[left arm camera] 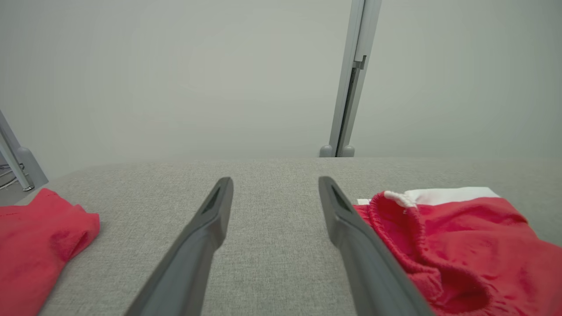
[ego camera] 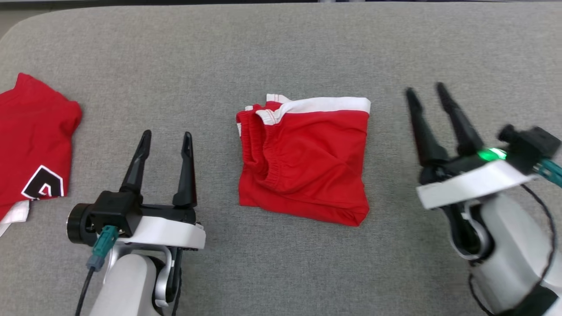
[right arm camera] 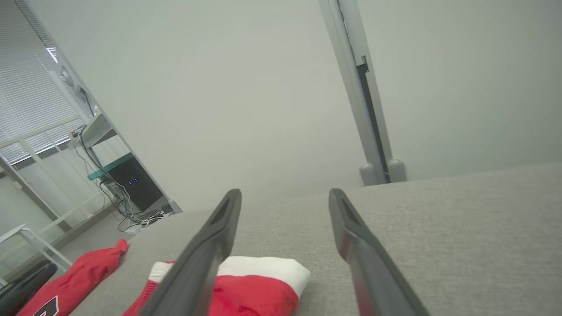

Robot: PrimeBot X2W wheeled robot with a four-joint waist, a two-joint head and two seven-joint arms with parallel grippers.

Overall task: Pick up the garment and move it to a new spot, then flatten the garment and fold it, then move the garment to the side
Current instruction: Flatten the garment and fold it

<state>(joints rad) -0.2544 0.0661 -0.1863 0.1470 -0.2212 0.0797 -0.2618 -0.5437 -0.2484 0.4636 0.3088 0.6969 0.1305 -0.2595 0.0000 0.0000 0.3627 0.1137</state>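
Folding looks basically done here. The red shorts are laid in the middle of the grey table as a rough square, with the white trim along the far edge and the elastic waistband bunched up on the left half. So the step in hand is judged to be the last 1: getting the bundle moved to the side.

The left gripper is parked just to the near left of the shorts, fingers spread wide, nothing pinched, cloth not touched. The right gripper is set off to the right, also spread with nothing between its fingers, well apart from the shorts' right edge. It seems lifted off the table, though that can't be told for sure.

Tips for doing it well:

- At least 2 layers are probably stacked here, so every layer should be caught in the pinch. Otherwise the top flap gets peeled back and the fold is wrecked.
- 1 gripper per side is suggested, left and right edges, with the bundle kept level while carried.
- The bunched waistband is bulky and could slip, so a deep bite is advised there.
- The far left is already taken by another red garment with a black-and-white logo, so the open right side looks safer.
- Fingers shouldn't be opened until the cloth is flat on the table.
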